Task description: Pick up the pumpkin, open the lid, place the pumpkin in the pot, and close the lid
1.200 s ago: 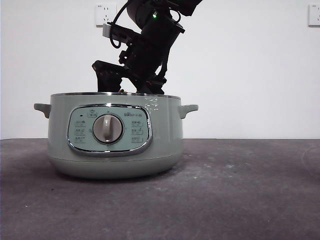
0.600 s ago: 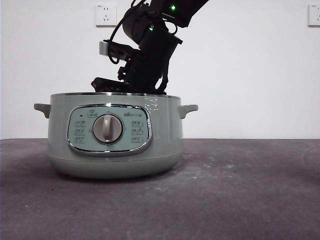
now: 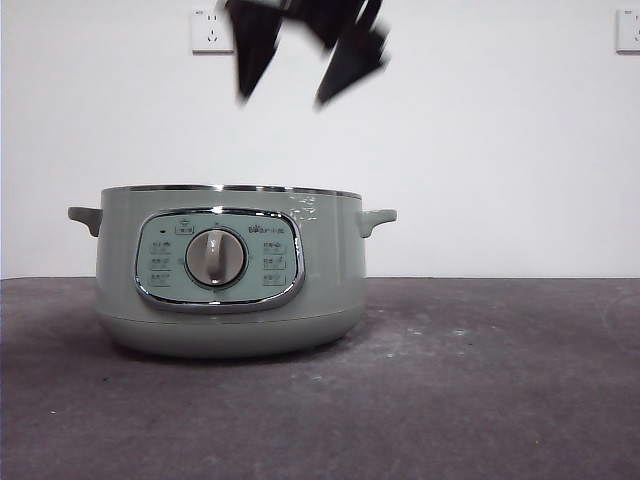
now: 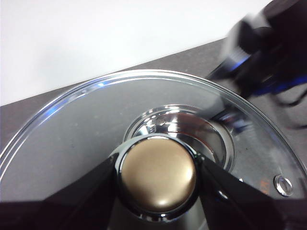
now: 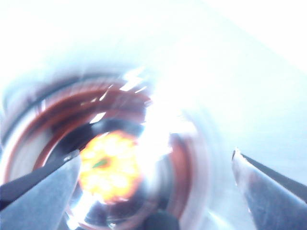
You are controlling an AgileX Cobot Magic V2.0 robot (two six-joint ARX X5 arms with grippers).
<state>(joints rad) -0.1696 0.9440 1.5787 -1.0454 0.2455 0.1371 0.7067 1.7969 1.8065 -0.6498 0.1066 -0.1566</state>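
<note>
Looking left to right, the pot [image 3: 228, 270] sits on the dark surface [image 3: 480, 380] with its rim bare, and the right hand [image 3: 300, 60], which was dipped into it a second ago, has shot up clear above it with fingers spread and empty. Its wrist view is blurry, but an orange blob sits down inside, so I'd say the pumpkin [image 5: 109, 165] got dropped in. The left hand [image 4: 158, 184] is clamped on the lid's knob, holding the lid [image 4: 76, 134] off the pot. Only closing left, I reckon.
</note>
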